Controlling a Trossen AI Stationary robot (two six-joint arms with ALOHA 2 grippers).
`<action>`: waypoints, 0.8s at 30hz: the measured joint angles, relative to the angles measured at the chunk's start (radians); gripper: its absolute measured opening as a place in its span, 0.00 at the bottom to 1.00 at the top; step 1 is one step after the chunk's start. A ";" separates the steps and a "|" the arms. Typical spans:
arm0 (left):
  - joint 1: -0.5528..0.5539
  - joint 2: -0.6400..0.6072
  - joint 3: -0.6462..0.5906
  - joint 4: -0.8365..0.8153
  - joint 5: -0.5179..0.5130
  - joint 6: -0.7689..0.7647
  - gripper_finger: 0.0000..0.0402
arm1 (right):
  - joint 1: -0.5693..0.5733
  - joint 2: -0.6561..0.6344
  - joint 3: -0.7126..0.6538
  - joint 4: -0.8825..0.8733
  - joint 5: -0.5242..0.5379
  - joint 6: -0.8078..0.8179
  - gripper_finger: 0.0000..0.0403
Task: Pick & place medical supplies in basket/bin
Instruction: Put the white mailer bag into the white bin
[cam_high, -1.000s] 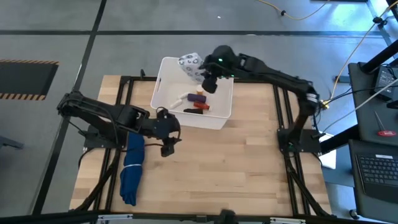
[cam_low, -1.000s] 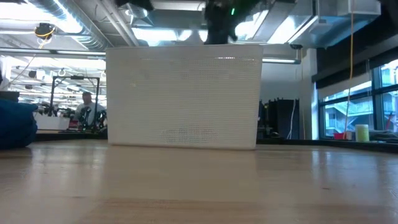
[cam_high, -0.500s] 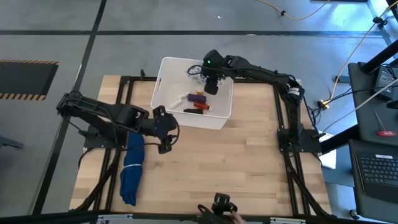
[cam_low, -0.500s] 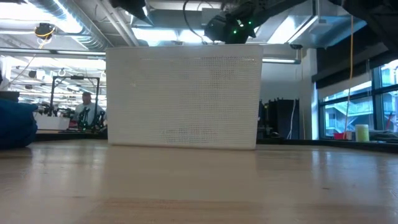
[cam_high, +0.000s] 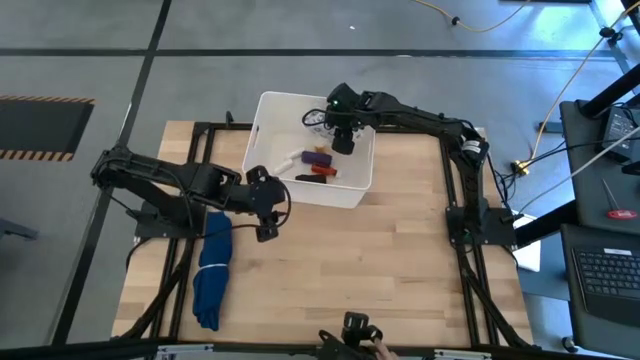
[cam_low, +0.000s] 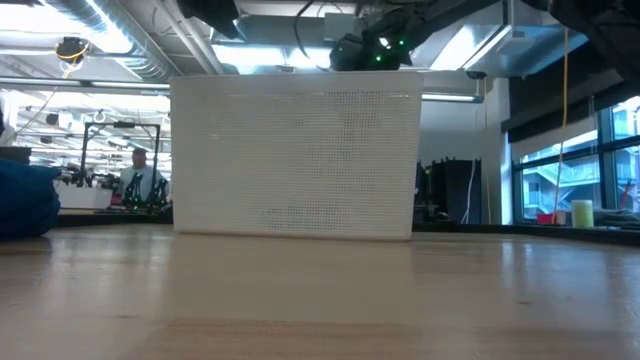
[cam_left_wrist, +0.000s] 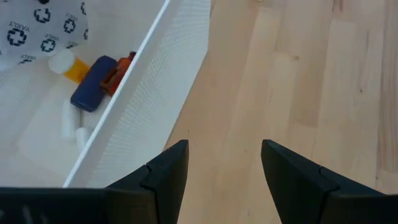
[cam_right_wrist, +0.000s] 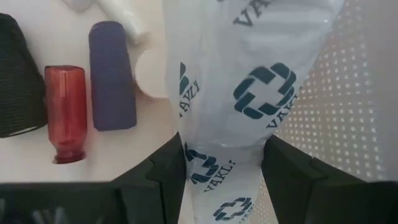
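Note:
The white bin (cam_high: 300, 192) stands on the far half of the table and fills the upper middle of the low view (cam_low: 295, 150). On its floor lie a purple oblong (cam_right_wrist: 112, 74), a red tube (cam_right_wrist: 65, 109), a black piece (cam_right_wrist: 18, 74), a white roll (cam_right_wrist: 121, 12) and a white-capped orange vial (cam_left_wrist: 71, 65). My right gripper (cam_high: 342, 135) reaches down into the bin's far right part, shut on a clear pouch printed with blue crosses (cam_right_wrist: 249, 93). My left gripper (cam_high: 264, 222) hovers open over bare table beside the bin's near left corner (cam_left_wrist: 224, 168). My right gripper (cam_right_wrist: 224, 168) pinches the printed pouch between its two fingers, at a narrowed, gathered part (cam_right_wrist: 217, 155). It comes from above, pointing down into the bin. The pouch widens beyond the fingertips, next to the bin's far wall. I cannot tell whether it touches the floor.
A long folded blue cloth (cam_high: 212, 270) lies on the table's left side, near my left arm. Black frame rails (cam_high: 455, 200) run along the table's left and right sides. Bare wood (cam_high: 380, 270) spreads across the near and right parts. A person shows in the room beyond (cam_low: 138, 175).
My right gripper has come down from above the bin's far rim into the bin, moving a little toward the near edge and carrying the printed pouch with it. The pouch, first over the far rim, now sits inside the bin.

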 joint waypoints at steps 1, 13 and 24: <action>0.000 0.000 0.000 0.000 0.001 0.000 0.49 | 0.000 0.002 -0.003 0.001 0.001 0.000 0.44; 0.000 0.000 0.000 0.000 0.030 -0.003 0.49 | 0.003 0.011 -0.019 -0.036 -0.011 0.005 0.44; 0.000 0.000 0.000 0.001 0.028 -0.003 0.49 | 0.003 0.011 -0.018 -0.033 -0.008 0.007 0.46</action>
